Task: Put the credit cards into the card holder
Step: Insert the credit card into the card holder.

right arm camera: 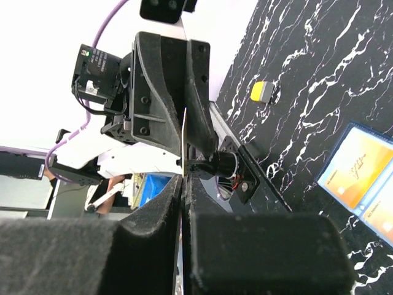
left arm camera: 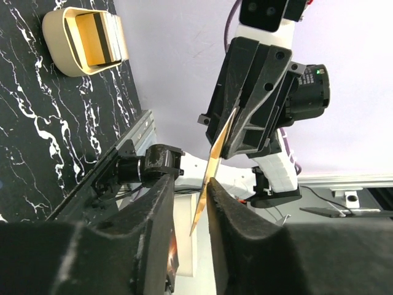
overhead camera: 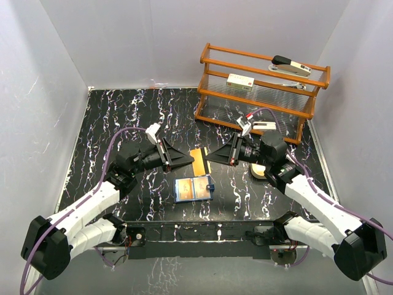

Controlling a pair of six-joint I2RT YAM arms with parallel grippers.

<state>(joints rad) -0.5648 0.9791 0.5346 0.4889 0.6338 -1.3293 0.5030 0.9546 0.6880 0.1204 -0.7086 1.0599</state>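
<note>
The right hand [overhead camera: 209,154] pinches the credit card [overhead camera: 197,163]; the left hand [overhead camera: 186,160], narrowly open around it, should close squarely before any release.

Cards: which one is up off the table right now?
The tan-orange card pinched on edge in the right claw; the other cards are in the beige tray and the open card holder.

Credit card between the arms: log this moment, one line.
credit card: midair | right gripper: shut on it | left gripper: open around it | card holder: lying open
</note>
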